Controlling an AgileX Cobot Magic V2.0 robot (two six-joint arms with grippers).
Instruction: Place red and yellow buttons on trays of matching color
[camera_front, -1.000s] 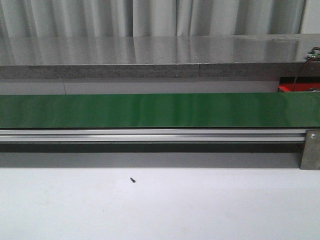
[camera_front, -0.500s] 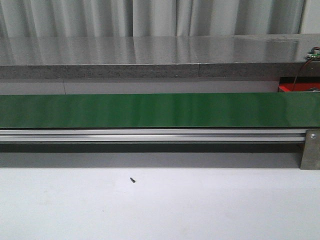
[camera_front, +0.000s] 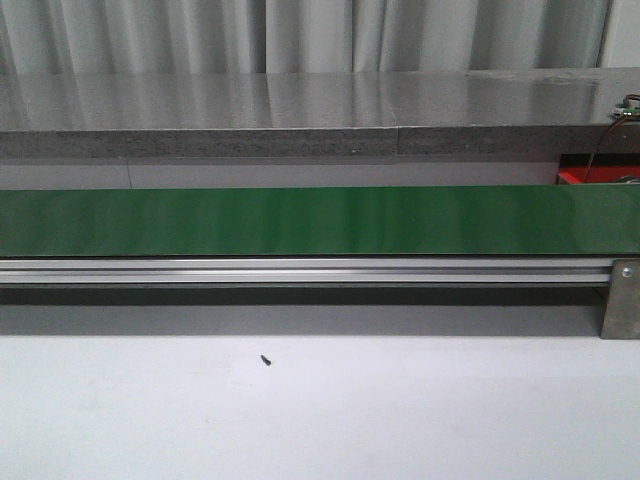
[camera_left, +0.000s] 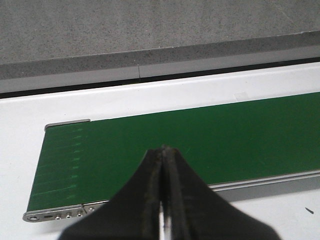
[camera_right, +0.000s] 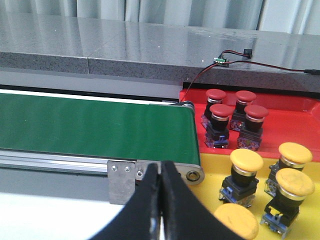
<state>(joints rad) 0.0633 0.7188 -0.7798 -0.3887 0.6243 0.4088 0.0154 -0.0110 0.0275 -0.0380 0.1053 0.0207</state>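
- Waiting looks like the step in hand: you have a bare belt (camera_front: 300, 220) in the front view, nothing riding it.
- Left gripper (camera_left: 163, 150) hangs over the belt's end, jaws pressed together, empty.
- Right gripper (camera_right: 161, 172) sits by the other end, jaws together too, holding nothing.
- Red tray (camera_right: 295, 120) at its 1 o'clock: four red buttons (camera_right: 220, 125) clustered upright.
- Yellow tray (camera_right: 210, 200) just nearer: four yellow buttons (camera_right: 246, 167) show, one cut off.
- Next, I'd judge, you'll need jaws apart before any button arrives.
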